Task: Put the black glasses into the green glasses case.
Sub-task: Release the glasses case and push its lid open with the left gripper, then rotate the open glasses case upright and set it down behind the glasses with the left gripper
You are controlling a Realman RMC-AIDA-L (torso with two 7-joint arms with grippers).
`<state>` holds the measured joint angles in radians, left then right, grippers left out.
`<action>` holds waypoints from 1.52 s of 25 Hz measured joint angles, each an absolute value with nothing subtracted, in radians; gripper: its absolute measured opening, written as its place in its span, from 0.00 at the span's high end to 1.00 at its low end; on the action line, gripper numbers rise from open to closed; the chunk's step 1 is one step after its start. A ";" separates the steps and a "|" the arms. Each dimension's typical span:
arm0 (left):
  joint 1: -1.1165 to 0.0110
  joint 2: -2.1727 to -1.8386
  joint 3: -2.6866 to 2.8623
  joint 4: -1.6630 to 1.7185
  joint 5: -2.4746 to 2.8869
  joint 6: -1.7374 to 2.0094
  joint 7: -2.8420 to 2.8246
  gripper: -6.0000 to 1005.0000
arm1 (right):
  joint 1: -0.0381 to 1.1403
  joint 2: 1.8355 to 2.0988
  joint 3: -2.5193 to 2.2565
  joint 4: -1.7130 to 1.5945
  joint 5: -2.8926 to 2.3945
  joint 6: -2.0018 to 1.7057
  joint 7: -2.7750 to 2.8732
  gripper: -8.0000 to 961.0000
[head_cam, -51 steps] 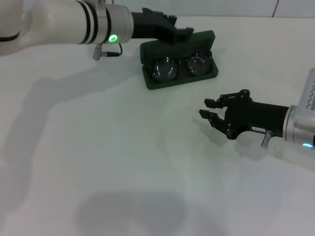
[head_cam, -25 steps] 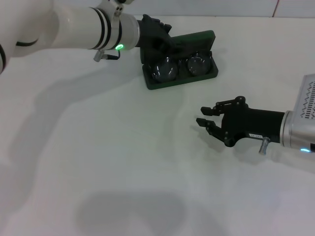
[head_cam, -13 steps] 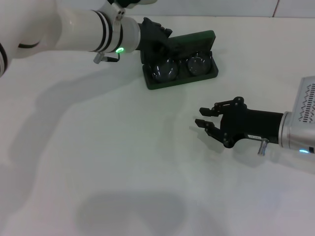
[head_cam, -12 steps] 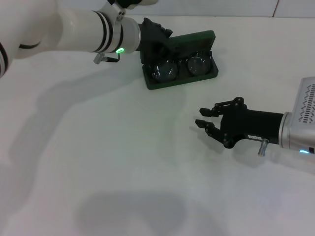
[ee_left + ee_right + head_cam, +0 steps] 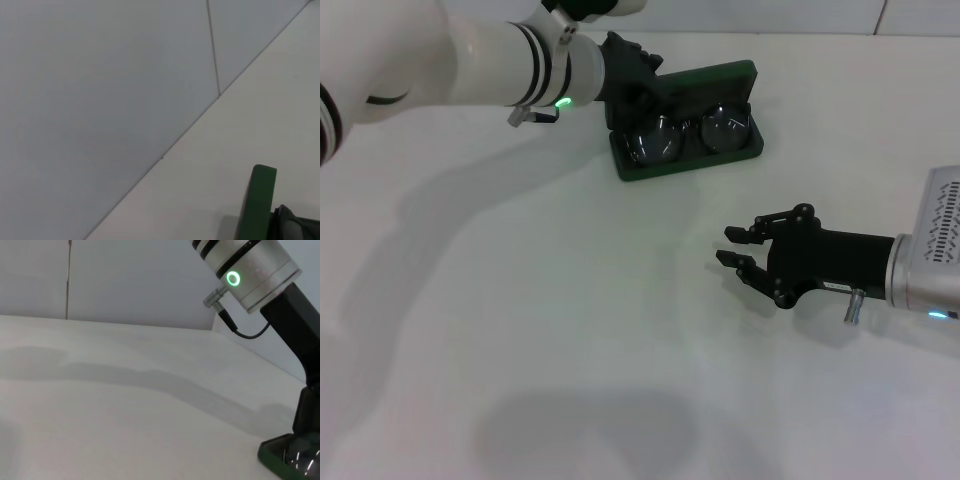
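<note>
The green glasses case [image 5: 670,162] lies open at the far middle of the table, its lid [image 5: 715,78] standing up behind the tray. The black glasses [image 5: 658,140] lie inside, both lenses showing, the right lens [image 5: 726,124] tilted up a little. My left gripper [image 5: 638,78] is at the case's left end, against the lid's left edge. The lid's edge shows in the left wrist view [image 5: 261,200]. My right gripper [image 5: 728,246] is open and empty, low over the table in front and to the right of the case. The case corner shows in the right wrist view [image 5: 282,459].
The white table [image 5: 570,330] spreads to the front and left of the case. A grey wall [image 5: 100,100] stands behind the table's far edge. My left arm [image 5: 250,267] shows above the case in the right wrist view.
My left gripper has drawn back leftward along the lid to the case's left end. The glasses' right lens has tipped up slightly. My right gripper has moved left and a little lower, staying open.
</note>
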<state>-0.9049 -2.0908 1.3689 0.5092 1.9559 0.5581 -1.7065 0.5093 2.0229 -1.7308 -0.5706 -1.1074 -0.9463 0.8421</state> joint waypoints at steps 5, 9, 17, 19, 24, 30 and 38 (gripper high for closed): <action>-0.906 -2.091 1.370 0.509 1.956 0.552 -1.698 0.59 | 0.508 2.023 -1.731 -0.569 -1.107 -0.947 0.836 0.74; -0.906 -2.091 1.379 0.509 1.956 0.550 -1.693 0.62 | 0.508 2.023 -1.730 -0.568 -1.107 -0.945 0.832 0.73; -0.904 -2.092 1.423 0.514 1.956 0.545 -1.692 0.69 | 0.507 2.023 -1.730 -0.567 -1.107 -0.945 0.822 0.73; -0.900 -2.093 1.423 0.522 1.954 0.543 -1.692 0.71 | 0.504 2.023 -1.730 -0.567 -1.107 -0.945 0.821 0.73; -0.874 -2.094 1.424 0.582 1.945 0.549 -1.691 0.76 | 0.496 2.023 -1.729 -0.567 -1.107 -0.945 0.819 0.73; -0.823 -2.093 1.423 0.676 1.942 0.645 -1.670 0.81 | 0.489 2.022 -1.729 -0.568 -1.108 -0.950 0.816 0.73; -0.768 -2.088 1.416 0.770 1.942 0.852 -1.608 0.80 | 0.475 1.996 -1.733 -0.571 -1.180 -1.142 0.837 0.73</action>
